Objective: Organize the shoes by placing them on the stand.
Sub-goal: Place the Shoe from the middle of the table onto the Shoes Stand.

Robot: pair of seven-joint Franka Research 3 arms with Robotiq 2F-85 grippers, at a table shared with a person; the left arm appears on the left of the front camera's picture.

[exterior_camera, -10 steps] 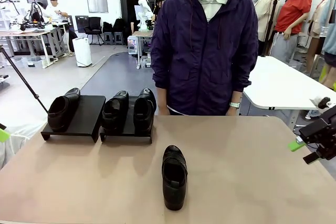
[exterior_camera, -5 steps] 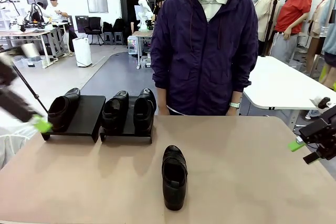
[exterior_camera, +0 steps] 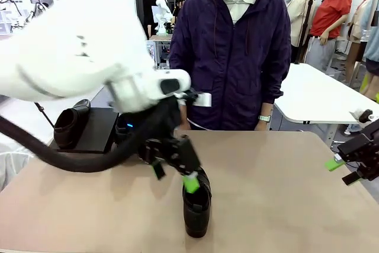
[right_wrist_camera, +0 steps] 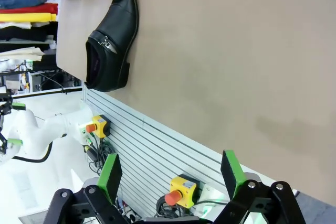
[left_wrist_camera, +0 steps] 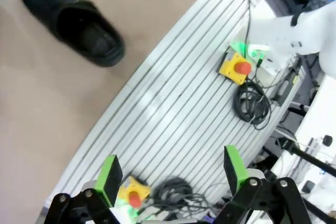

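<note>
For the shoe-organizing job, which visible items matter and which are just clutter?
Job items:
loose shoe on the table
shoe on the left stand
left stand
left gripper, open, above the loose shoe

Lying about:
yellow emergency-stop box
coiled cable
white side table

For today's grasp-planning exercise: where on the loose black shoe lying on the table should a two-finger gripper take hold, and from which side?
Probably from above, jaws across the loose shoe at its open collar: it stands upright on its sole, mouth up, narrow sides exposed.
</note>
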